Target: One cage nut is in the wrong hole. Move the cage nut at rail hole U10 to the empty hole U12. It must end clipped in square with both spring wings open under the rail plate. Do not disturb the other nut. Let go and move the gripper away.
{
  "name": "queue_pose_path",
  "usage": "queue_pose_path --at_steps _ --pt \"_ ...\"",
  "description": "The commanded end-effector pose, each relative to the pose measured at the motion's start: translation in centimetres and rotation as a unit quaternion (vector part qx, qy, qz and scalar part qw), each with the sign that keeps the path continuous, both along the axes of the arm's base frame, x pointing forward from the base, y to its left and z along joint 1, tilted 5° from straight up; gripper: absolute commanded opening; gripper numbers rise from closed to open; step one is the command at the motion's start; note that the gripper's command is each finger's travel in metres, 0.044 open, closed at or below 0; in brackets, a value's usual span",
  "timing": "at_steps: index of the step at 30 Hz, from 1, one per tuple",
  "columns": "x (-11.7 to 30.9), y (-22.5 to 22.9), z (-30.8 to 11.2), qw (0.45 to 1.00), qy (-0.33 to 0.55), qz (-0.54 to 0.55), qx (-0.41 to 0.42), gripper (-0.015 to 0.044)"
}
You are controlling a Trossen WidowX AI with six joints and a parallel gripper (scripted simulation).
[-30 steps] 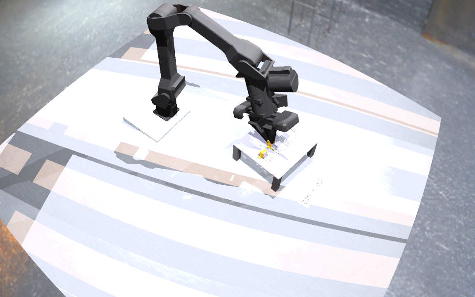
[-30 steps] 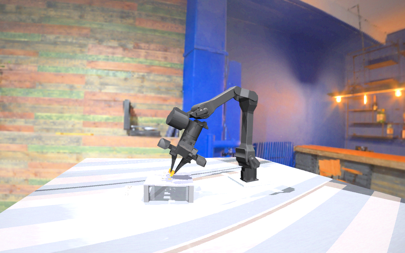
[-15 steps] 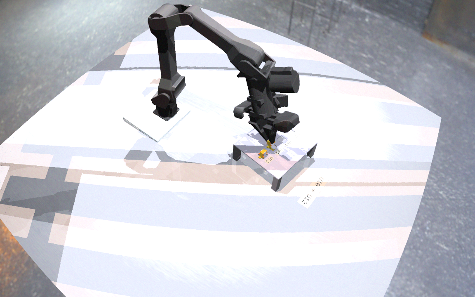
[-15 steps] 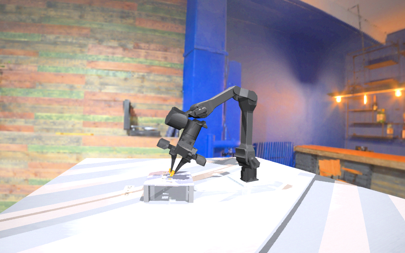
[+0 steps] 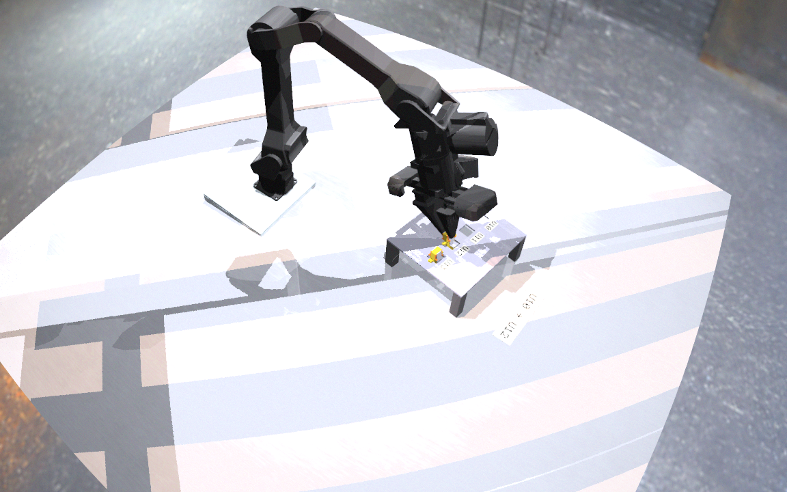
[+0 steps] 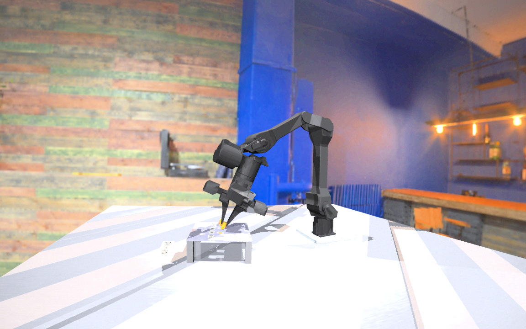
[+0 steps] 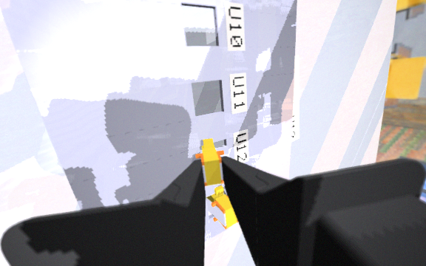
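Closed on a yellow cage nut (image 5: 447,239) (image 6: 223,224) (image 7: 211,166), the black gripper (image 5: 449,236) (image 6: 224,224) (image 7: 212,162) slants down over the rail plate (image 5: 462,282) (image 6: 199,234) (image 7: 168,63). That nut looks small and boxy, bright yellow with orange bits at its corners and pale edges, a narrow yellow tab sticking out toward the U11 side. It's at hole U12 (image 7: 220,142), partly covering it; I can't tell whether it is seated or how its wings sit underneath. Holes U10 (image 7: 202,38) and U11 (image 5: 467,229) (image 7: 208,97) are both open. Just beside the held nut, the other cage nut (image 5: 435,254) (image 7: 225,212) sits by the U13 label (image 5: 446,264), its yellow body tilted in the wrist view.
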State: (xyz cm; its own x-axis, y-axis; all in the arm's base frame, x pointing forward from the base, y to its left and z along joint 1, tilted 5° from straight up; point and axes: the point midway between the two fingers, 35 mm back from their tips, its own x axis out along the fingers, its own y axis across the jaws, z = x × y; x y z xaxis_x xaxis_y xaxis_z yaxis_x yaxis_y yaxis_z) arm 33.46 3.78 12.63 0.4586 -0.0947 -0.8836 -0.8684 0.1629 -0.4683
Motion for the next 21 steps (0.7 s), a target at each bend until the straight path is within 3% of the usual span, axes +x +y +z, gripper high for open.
queue_pose_path --at_steps 1,21 --pt "0.17 0.07 0.16 1.0 0.0 -0.001 0.003 0.0031" --pt "0.27 0.05 0.2 1.0 0.014 -0.001 0.005 0.0031"
